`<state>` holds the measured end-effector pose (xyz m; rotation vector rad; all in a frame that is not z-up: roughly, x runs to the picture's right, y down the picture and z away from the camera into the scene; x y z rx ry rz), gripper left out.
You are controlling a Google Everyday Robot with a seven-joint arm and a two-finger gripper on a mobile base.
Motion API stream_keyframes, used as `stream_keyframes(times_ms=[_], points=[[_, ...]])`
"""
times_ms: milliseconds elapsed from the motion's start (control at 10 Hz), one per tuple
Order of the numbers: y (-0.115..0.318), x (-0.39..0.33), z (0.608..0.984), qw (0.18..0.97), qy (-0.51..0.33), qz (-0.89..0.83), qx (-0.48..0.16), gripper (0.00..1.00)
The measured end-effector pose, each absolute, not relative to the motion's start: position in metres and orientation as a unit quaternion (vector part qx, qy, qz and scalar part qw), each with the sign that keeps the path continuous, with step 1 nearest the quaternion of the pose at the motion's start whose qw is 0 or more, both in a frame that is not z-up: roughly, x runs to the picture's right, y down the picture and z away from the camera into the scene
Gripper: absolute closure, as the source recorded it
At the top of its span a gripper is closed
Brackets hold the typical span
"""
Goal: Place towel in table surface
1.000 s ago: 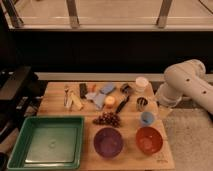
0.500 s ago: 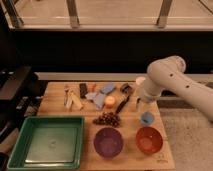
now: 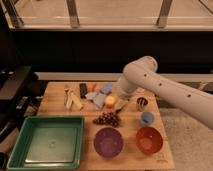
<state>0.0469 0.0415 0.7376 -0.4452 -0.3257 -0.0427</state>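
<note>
The towel (image 3: pixel 96 95) is a crumpled light-blue cloth lying at the back middle of the wooden table (image 3: pixel 55 107). My white arm reaches in from the right, its bulky elbow above the table's back edge. The gripper (image 3: pixel 120 101) hangs at the arm's lower end, just right of the towel and beside an orange fruit (image 3: pixel 109 102). It is largely hidden by the arm, and it does not touch the towel.
A green tray (image 3: pixel 47 143) sits front left. A purple bowl (image 3: pixel 108 142), an orange bowl (image 3: pixel 149 139), a small blue cup (image 3: pixel 146 118), a metal cup (image 3: pixel 141 103) and grapes (image 3: pixel 107 119) stand on the front and right. Cutlery (image 3: pixel 67 95) and a black item (image 3: pixel 83 90) lie back left.
The arm has swung left from the table's right edge to over the back middle, bringing the gripper beside the towel. The objects on the table have not moved.
</note>
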Motion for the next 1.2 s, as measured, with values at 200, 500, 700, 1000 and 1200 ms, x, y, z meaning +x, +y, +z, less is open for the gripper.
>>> stream_keyframes(times_ms=[200,500,700,1000,1200], points=[[0.028,0.024,0.751,0.962,-0.167,-0.031,-0.215,0.35],[0.028,0.026,0.751,0.962,-0.167,-0.029,-0.216,0.35],[0.028,0.025,0.751,0.961,-0.168,-0.028,-0.217,0.35],[0.03,0.012,0.773,0.954,-0.198,-0.026,-0.222,0.35],[0.039,-0.016,0.807,0.95,-0.212,-0.031,-0.229,0.35]])
